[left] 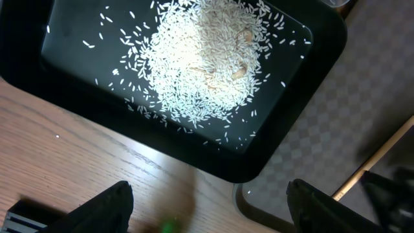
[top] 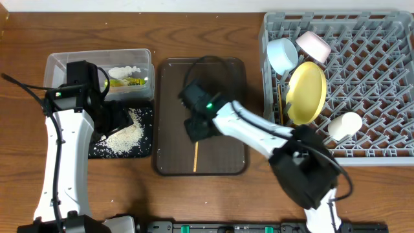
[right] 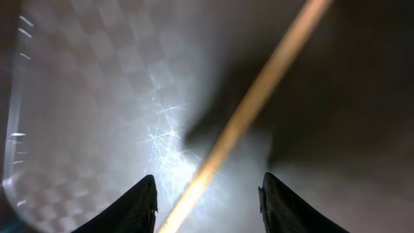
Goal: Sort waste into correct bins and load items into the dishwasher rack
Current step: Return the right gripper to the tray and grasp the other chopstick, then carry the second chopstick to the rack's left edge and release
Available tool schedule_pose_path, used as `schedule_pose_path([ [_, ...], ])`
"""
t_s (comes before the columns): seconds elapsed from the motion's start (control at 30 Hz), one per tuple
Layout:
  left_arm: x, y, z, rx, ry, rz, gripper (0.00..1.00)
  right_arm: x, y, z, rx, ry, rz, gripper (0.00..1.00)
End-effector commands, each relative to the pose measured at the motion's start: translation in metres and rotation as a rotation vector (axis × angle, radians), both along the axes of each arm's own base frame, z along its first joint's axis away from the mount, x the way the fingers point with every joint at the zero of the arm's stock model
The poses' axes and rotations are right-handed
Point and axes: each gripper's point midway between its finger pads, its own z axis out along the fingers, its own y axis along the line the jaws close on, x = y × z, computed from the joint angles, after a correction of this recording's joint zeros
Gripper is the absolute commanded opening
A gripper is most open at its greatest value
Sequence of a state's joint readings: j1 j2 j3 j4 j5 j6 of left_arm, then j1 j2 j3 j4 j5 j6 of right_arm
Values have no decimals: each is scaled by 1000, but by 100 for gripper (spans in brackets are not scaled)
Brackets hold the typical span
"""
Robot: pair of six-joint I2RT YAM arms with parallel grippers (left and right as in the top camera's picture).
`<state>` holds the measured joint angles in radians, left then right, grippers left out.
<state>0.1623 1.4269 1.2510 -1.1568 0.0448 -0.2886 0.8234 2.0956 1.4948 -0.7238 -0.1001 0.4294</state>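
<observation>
While the left gripper stands open, the closing right gripper (right: 207,191) reaches to table centre with one thin wooden chopstick (right: 259,103) between its fingers. The chopstick lies on one dark brown serving tray (top: 226,84) (checker-textured surface). The left gripper (left: 207,197) points down over one shallow black tray (left: 71,71) at 9 o'clock, which carries one heap of rice grains (left: 207,65). One clear tub (top: 55,65) at 10 o'clock contains one crumpled tissue (top: 126,70) and one wrapper (top: 129,81). One grey pegged rack (top: 381,77) at 3 o'clock holds one light blue bowl (top: 283,55), one pale bowl (top: 314,45), one round yellow plate (top: 306,92) and one cup (top: 345,125).
</observation>
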Motion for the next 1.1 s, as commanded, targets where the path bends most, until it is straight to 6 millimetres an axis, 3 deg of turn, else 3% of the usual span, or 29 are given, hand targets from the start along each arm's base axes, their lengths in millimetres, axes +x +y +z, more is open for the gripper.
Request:
schedule_pose_path([
  [0.0, -3, 3, 0, 18, 6, 4, 79, -5, -5, -19, -80, -10, -42, 46],
  [0.07, -3, 3, 0, 18, 6, 4, 79, -7, -14, -24, -128, -6, -64, 41],
  [0.2, -3, 3, 0, 18, 6, 4, 79, -5, -24, -25, -165, -13, -96, 22],
  [0.3, -3, 3, 0, 18, 6, 4, 79, 0, -29, -25, -165, -11, -113, 17],
  [0.43, -3, 3, 0, 18, 6, 4, 79, 13, -44, -13, -164, -11, -147, 1],
  [0.67, -3, 3, 0, 18, 6, 4, 79, 43, -75, 49, -112, -77, -162, 1],
  [0.9, -3, 3, 0, 18, 6, 4, 79, 58, -134, 130, -60, -183, -219, 1],
  [1.07, -3, 3, 0, 18, 6, 5, 79, 60, -185, 145, -105, -174, -323, 1],
])
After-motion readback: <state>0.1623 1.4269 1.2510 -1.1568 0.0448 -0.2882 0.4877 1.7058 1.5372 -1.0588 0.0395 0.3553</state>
